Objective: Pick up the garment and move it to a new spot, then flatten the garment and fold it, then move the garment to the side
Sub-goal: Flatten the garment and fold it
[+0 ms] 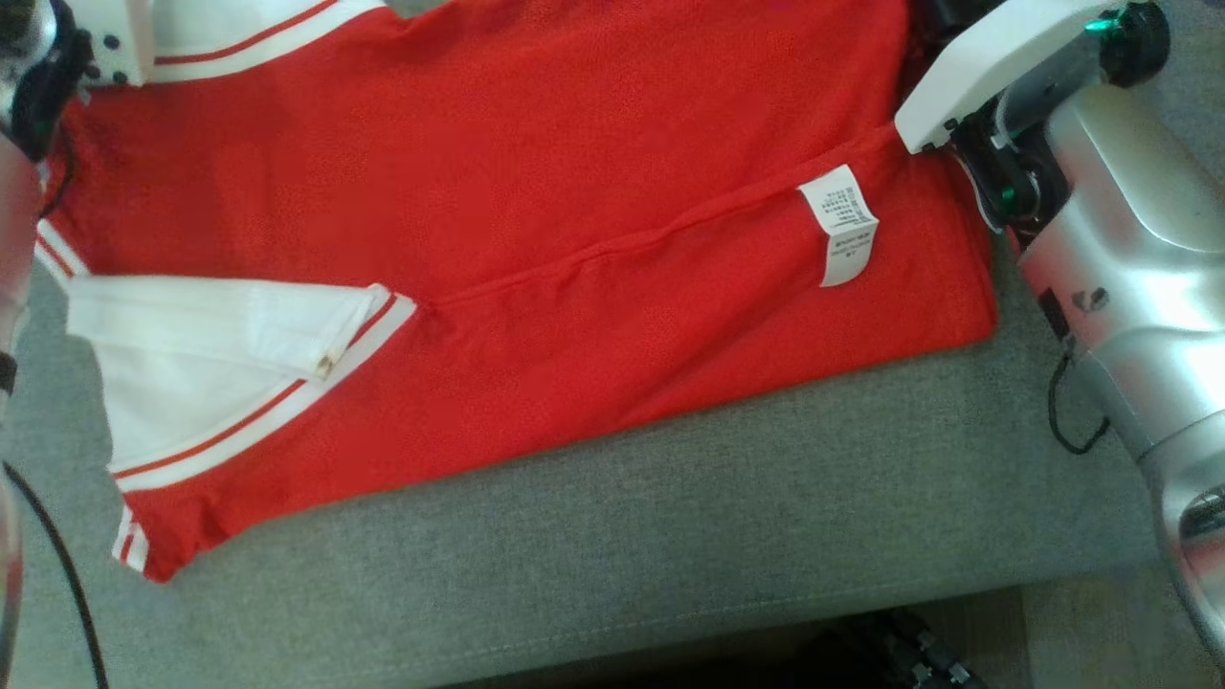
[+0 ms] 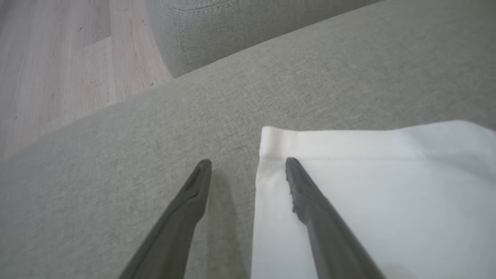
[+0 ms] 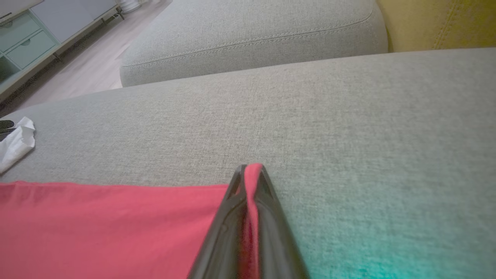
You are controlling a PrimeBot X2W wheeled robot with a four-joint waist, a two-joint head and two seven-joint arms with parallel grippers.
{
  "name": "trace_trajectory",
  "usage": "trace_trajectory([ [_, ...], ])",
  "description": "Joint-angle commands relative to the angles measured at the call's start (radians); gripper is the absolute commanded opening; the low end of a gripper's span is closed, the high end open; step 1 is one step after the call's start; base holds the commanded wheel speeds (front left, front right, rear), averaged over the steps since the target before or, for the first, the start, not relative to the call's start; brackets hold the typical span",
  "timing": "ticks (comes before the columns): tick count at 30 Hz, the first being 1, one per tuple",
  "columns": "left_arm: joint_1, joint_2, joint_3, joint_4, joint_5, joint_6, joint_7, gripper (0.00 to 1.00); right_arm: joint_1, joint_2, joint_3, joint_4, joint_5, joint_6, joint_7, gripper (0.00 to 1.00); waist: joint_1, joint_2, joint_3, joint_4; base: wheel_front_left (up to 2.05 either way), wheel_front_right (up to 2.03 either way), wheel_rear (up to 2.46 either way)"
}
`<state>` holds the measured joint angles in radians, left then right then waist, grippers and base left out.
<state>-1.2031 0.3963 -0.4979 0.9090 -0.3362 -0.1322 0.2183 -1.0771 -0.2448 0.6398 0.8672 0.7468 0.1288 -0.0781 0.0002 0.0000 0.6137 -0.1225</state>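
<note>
The garment (image 1: 536, 211) is a red shirt with white, red-striped sleeves and collar, spread on the grey sofa cushion (image 1: 670, 536). A white care label (image 1: 840, 225) lies on its right half. My right gripper (image 3: 251, 167) is shut on the garment's red corner (image 3: 116, 228), a fold of red cloth pinched between the fingers. My left gripper (image 2: 248, 164) is open at the corner of a white part of the garment (image 2: 387, 186); one finger (image 2: 310, 201) lies over the white cloth, the other over bare cushion.
My right arm (image 1: 1120, 220) reaches in at the upper right of the head view, my left arm (image 1: 38, 67) at the upper left. A second grey cushion (image 3: 252, 35), a yellow cushion (image 3: 438, 23), wood floor (image 2: 58, 66) and a cabinet (image 3: 35, 42) lie beyond.
</note>
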Motion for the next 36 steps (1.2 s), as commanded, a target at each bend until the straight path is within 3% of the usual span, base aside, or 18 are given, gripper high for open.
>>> trace_trajectory([
  [1, -0.036, 0.039, 0.011, -0.016, -0.009, 0.002, -0.004, 1.0, 0.009, -0.013, 0.014, -0.017, 0.018, 0.002, -0.01, 0.0, -0.0002, 0.0, 0.006, -0.007, 0.0, 0.0, 0.0],
  [2, -0.033, 0.036, 0.001, -0.014, -0.018, 0.002, -0.005, 0.87, 0.009, -0.017, 0.019, -0.019, 0.025, 0.002, -0.014, 0.0, -0.0002, 0.0, 0.007, -0.007, 0.0, 0.0, 0.0],
  [3, -0.03, 0.032, -0.009, -0.013, -0.029, 0.002, -0.005, 0.4, 0.008, -0.022, 0.023, -0.019, 0.031, 0.002, -0.017, 0.0, -0.0002, 0.0, 0.007, -0.005, 0.0, 0.0, 0.0],
  [4, -0.027, 0.028, -0.018, -0.014, -0.043, 0.002, -0.008, 0.01, 0.008, -0.026, 0.028, -0.017, 0.037, 0.002, -0.02, 0.0, -0.0002, 0.0, 0.005, -0.003, 0.0, 0.0, 0.0],
  [11, -0.034, 0.032, -0.103, -0.059, -0.135, 0.002, -0.037, 0.0, -0.011, -0.041, 0.038, 0.002, 0.069, 0.002, -0.052, 0.0, -0.0002, 0.0, 0.003, 0.014, 0.0, 0.0, 0.0],
  [17, -0.089, 0.054, -0.124, -0.094, -0.103, 0.015, -0.256, 0.0, -0.046, -0.041, 0.036, 0.073, 0.031, 0.002, -0.136, 0.0, -0.0002, 0.0, -0.014, 0.03, 0.0, 0.0, 0.0],
  [24, -0.102, 0.032, -0.143, -0.061, -0.064, 0.039, -0.405, 0.0, -0.068, -0.023, -0.011, 0.14, -0.033, 0.002, -0.182, 0.0, -0.0002, 0.0, -0.067, 0.049, 0.0, 0.0, 0.0],
  [31, 0.016, -0.024, -0.123, -0.067, -0.091, 0.06, -0.476, 0.0, 0.041, -0.03, -0.091, 0.124, -0.127, 0.002, -0.183, 0.0, -0.0002, 0.0, -0.18, 0.092, 0.0, 0.0, 0.0],
  [36, 0.171, -0.047, -0.081, -0.179, -0.098, 0.09, -0.48, 0.0, 0.153, -0.04, -0.132, 0.089, -0.169, 0.002, -0.183, 0.0, -0.0002, 0.0, -0.264, 0.117, 0.0, 0.0, 0.0],
])
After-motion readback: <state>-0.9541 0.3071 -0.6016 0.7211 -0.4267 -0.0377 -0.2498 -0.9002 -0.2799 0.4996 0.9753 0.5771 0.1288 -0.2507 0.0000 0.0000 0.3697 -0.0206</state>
